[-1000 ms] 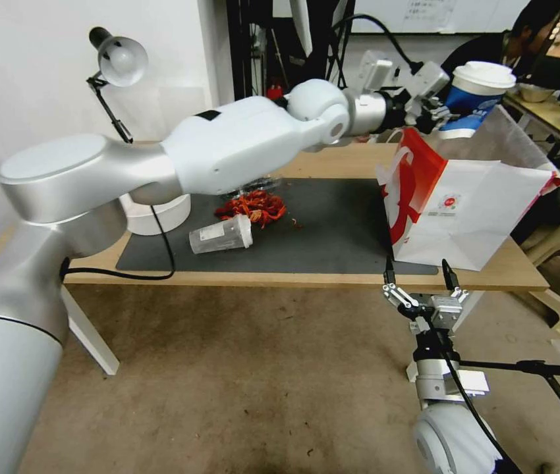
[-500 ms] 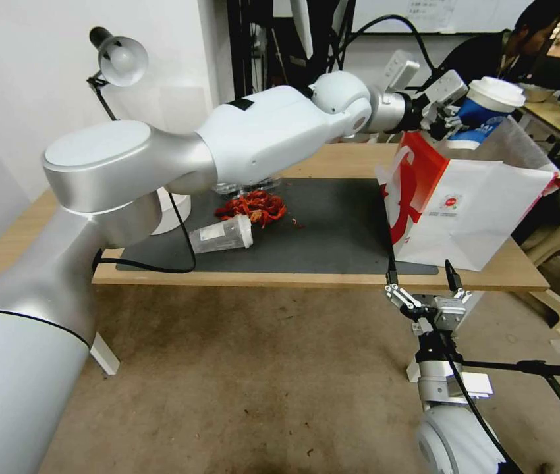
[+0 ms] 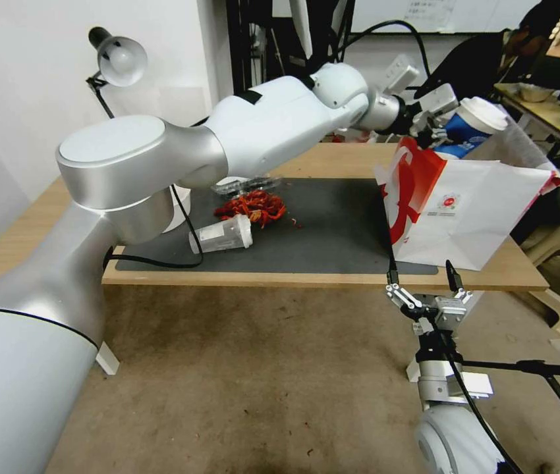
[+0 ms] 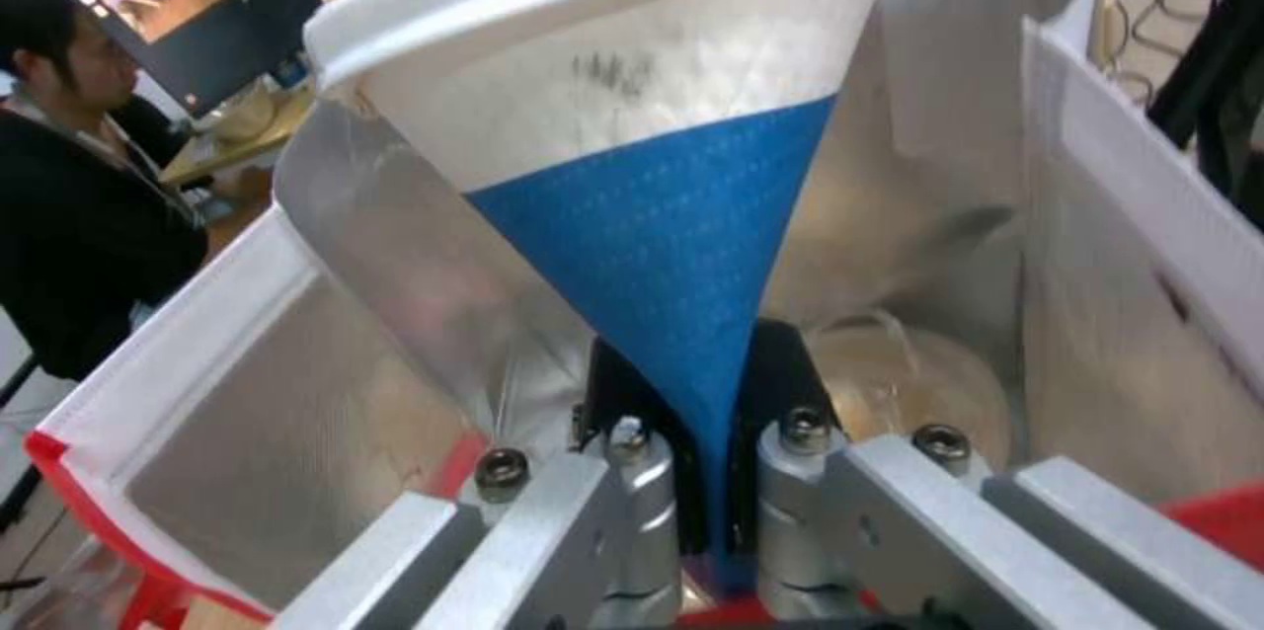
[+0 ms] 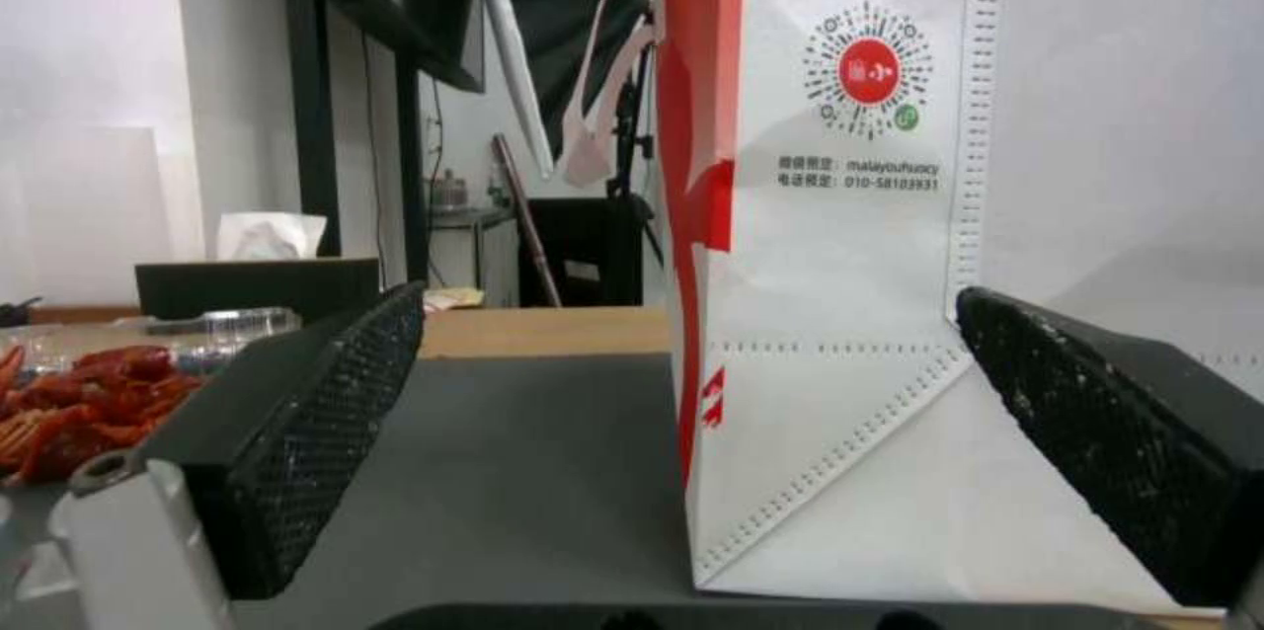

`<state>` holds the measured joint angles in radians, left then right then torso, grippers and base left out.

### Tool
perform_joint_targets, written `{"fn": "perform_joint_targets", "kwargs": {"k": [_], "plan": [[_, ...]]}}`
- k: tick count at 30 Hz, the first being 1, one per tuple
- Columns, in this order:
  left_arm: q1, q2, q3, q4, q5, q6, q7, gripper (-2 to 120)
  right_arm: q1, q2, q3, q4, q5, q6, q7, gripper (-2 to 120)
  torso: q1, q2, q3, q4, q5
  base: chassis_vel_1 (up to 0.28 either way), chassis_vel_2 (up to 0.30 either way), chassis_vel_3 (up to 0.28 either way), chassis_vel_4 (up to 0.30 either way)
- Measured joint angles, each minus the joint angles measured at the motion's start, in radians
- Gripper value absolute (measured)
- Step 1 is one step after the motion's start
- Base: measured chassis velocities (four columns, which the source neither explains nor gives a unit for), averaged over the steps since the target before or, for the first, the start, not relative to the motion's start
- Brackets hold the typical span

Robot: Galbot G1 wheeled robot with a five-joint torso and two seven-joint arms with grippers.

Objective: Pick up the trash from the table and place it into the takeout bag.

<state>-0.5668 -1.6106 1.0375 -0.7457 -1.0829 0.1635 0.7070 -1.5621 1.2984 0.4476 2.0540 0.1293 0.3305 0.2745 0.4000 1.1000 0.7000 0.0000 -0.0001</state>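
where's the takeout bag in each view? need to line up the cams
Head view: takeout bag stands at the table's right end, the left gripper holding the blue paper cup over its mouth.
Left wrist view: its open inside under the cup.
Right wrist view: its front face, close ahead.
Shared landmark: its red side panel.

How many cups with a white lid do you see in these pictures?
2. The blue paper cup is held by the left claw over the open bag. The clear plastic cup lies on its side on the dark mat. The arm may hide others.
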Motion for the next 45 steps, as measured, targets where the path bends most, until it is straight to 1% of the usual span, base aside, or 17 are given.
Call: {"fn": "perform_joint_targets", "kwargs": {"k": [7,9,17,19,20,23,26,28,29,32,33,36,37,39,41,44,45], "plan": [[0.003,0.001,-0.012,-0.004,0.01,0.0,0.006,3,0.005,-0.001,0.0,-0.003,0.001,0.0,-0.001,100,0.0,0.0,0.0,0.0,0.0,0.0,0.0,0.0,0.0],[0.004,0.001,-0.018,-0.008,0.006,0.001,0.004,15,0.007,-0.001,-0.001,-0.004,0.001,0.0,-0.001,100,0.0,0.0,0.0,-0.0001,0.0001,0.0,0.0,0.0,0.0],[0.003,0.002,-0.021,-0.01,0.003,0.001,0.002,43,0.008,0.0,-0.002,-0.003,0.001,-0.001,-0.001,100,0.0,0.0,0.0,0.0,0.0,0.0,0.0,0.0,0.0],[0.003,0.002,-0.021,-0.01,0.003,0.001,0.002,43,0.008,0.0,-0.001,-0.003,0.001,-0.001,-0.001,100,0.0,0.0,0.0,0.0,0.0,0.0,0.0,0.0,0.0],[0.003,0.002,-0.033,-0.012,0.004,0.001,-0.003,53,0.007,0.0,-0.001,-0.002,0.001,-0.002,-0.001,100,0.0,0.0,0.0,0.0,0.0,0.0,0.0,0.0,0.0],[0.007,0.002,-0.061,-0.019,0.002,-0.003,-0.024,63,0.005,0.001,-0.001,-0.001,0.001,-0.002,-0.001,100,0.0,0.0,0.0,0.0001,0.0001,0.0,0.0,0.0,0.0],[0.019,0.002,-0.098,-0.043,-0.028,-0.015,-0.076,72,0.005,0.002,0.0,0.001,0.001,-0.002,-0.001,100,0.0,0.0,0.0,0.0,0.0001,0.0,0.0,0.0,0.0],[0.036,0.019,-0.14,-0.108,-0.099,-0.033,-0.184,83,0.004,0.003,0.0,0.004,0.001,-0.004,-0.001,100,0.0,0.0,0.0,-0.0007,0.0004,0.0,0.0,0.0,0.0],[0.036,0.019,-0.14,-0.108,-0.099,-0.033,-0.184,83,0.004,0.003,0.0,0.004,0.001,-0.004,-0.001,100,0.0,0.0,0.0,-0.0007,0.0004,0.0,0.0,0.0,0.0],[0.063,0.086,-0.186,-0.199,-0.177,-0.057,-0.316,96,0.004,0.004,0.0,0.008,0.0,-0.008,0.0,100,0.0,0.0,0.0,-0.0002,0.0003,0.0,0.0,0.0,0.0],[0.063,0.086,-0.186,-0.199,-0.177,-0.057,-0.316,96,0.004,0.004,0.0,0.008,0.0,-0.008,0.0,100,0.0,0.0,0.0,-0.0002,0.0003,0.0,0.0,0.0,0.0],[0.107,0.167,-0.243,-0.29,-0.225,-0.099,-0.489,100,-0.001,0.005,0.001,0.015,-0.005,-0.012,0.001,100,0.0,0.0,0.0,0.0008,-0.0004,0.0,0.0,0.0,0.0],[0.107,0.167,-0.243,-0.29,-0.225,-0.099,-0.489,100,-0.001,0.005,0.001,0.015,-0.005,-0.012,0.001,100,0.0,0.0,0.0,0.0008,-0.0004,0.0,0.0,0.0,0.0],[0.133,0.207,-0.273,-0.329,-0.245,-0.118,-0.568,100,-0.003,0.007,0.002,0.017,-0.008,-0.014,0.001,100,0.0,0.0,0.0,0.0,-0.0001,0.0,0.0,0.0,0.0],[0.14,0.218,-0.282,-0.34,-0.249,-0.123,-0.589,100,-0.003,0.007,0.002,0.018,-0.009,-0.015,0.002,100,0.0,0.0,0.0,-0.0001,-0.0001,0.0,0.0,0.0,0.0],[0.179,0.265,-0.326,-0.393,-0.269,-0.14,-0.681,100,-0.002,0.007,0.0,0.021,-0.012,-0.019,0.002,100,0.0,0.0,0.0,0.0003,-0.0003,0.0,0.0,0.0,0.0],[0.179,0.265,-0.326,-0.393,-0.269,-0.14,-0.681,100,-0.002,0.007,0.0,0.021,-0.012,-0.019,0.002,100,0.0,0.0,0.0,0.0003,-0.0003,0.0,0.0,0.0,0.0]]}}
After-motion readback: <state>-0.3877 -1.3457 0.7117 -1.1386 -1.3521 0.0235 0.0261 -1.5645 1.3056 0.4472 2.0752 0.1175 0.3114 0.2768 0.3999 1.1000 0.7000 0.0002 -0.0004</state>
